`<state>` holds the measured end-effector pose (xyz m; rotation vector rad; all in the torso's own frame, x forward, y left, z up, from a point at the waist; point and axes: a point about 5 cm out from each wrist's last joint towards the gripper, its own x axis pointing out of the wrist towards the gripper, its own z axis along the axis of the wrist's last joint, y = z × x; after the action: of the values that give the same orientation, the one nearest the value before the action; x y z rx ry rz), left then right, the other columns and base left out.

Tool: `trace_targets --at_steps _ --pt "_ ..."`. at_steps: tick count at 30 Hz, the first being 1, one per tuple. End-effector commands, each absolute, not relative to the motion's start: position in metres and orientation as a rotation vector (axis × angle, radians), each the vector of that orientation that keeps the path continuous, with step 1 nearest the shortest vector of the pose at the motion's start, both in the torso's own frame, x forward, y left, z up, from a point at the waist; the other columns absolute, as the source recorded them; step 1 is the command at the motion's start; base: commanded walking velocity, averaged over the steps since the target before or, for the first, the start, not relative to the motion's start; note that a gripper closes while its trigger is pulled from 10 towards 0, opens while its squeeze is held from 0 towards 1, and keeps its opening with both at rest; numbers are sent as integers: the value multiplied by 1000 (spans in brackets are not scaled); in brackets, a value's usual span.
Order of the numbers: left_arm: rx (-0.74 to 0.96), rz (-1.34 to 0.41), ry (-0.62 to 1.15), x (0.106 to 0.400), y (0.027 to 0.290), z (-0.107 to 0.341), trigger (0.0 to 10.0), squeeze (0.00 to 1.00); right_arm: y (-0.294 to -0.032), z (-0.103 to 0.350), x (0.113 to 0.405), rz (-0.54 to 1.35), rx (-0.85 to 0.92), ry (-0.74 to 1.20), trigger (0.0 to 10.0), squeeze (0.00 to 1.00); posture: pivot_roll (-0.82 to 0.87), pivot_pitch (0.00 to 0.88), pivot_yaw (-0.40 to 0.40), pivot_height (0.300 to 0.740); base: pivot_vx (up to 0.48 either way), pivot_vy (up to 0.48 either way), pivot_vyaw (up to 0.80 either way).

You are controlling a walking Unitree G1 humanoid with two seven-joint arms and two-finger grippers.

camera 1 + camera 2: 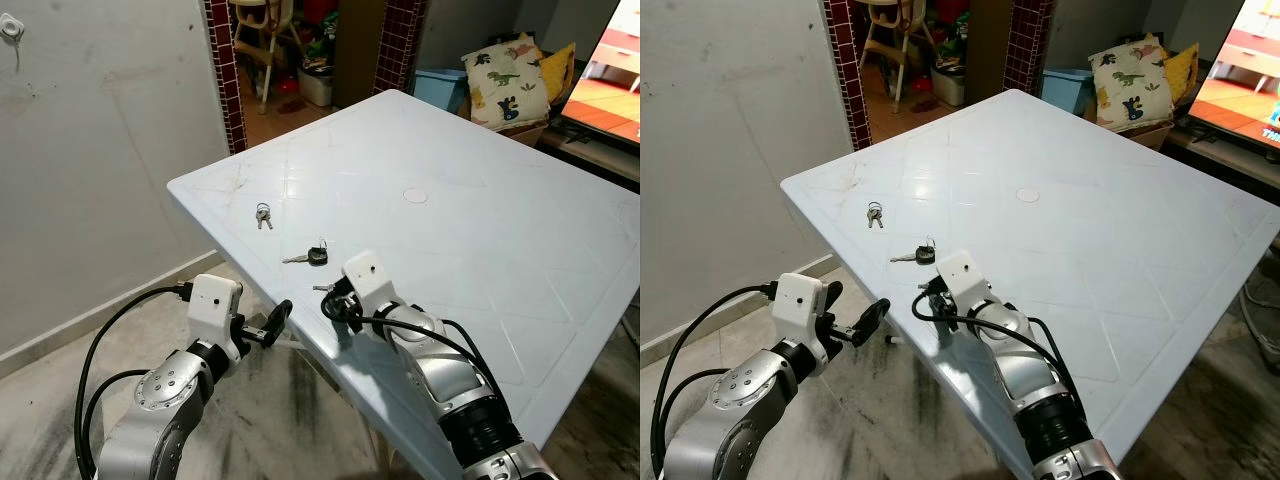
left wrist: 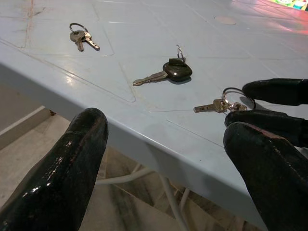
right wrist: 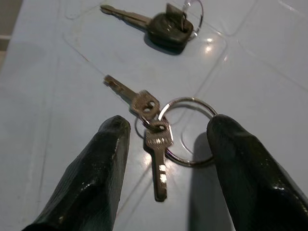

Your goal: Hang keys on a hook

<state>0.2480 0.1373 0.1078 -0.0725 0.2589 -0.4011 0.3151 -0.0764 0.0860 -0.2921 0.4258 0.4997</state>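
Right now the right pincer [image 3: 166, 144] stands spread wide over a small key ring [image 3: 185, 130] with two silver keys, which lies flat on the white tabletop [image 1: 480, 200] close to its near-left edge; one finger sits on either side of the ring, and nothing is gripped yet. The step in hand looks like the pick-up, and to do it well the fingers should come down flush on the tabletop and close across the ring and the key heads together, since thin flat metal would likely slip from a shallow pinch. The left pincer [image 1: 268, 326] hangs off the tabletop's near-left edge, also spread, holding nothing. Farther along lie a black-headed key [image 1: 316, 255] and, beyond it toward the far left, another small pair of keys [image 1: 263, 215]. The right wrist view gives the ring's lie between the fingers, which the head views hide behind the wrist housing; the left eye view alone shows a small white hook [image 1: 10, 28] on the wall at far left.
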Motion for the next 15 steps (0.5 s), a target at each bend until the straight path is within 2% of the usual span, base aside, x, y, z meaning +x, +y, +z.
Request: trace_targets --at_steps 1,2,3,4,13,15 --pt "-60 -408 256 249 135 109 10000 0 -79 81 317 495 -270 465 10000 0 94 7 -15 740 0 0 0" --pt "-60 -408 255 249 135 109 10000 0 -79 81 318 498 -270 466 10000 0 94 7 -15 740 0 0 0" --pt "-60 -409 255 249 134 109 10000 0 -78 81 317 507 -269 469 6235 0 94 7 -15 740 0 0 0" --pt "-59 -409 254 249 134 109 10000 0 -77 80 317 514 -271 473 0 0 93 7 -15 740 0 0 0" --pt "-61 -407 252 250 134 110 10000 0 -80 80 317 510 -281 486 0 0 90 7 -17 740 0 0 0" --pt "-62 -405 251 250 133 109 10000 0 -84 81 319 503 -333 472 0 0 92 4 -19 740 0 0 0"
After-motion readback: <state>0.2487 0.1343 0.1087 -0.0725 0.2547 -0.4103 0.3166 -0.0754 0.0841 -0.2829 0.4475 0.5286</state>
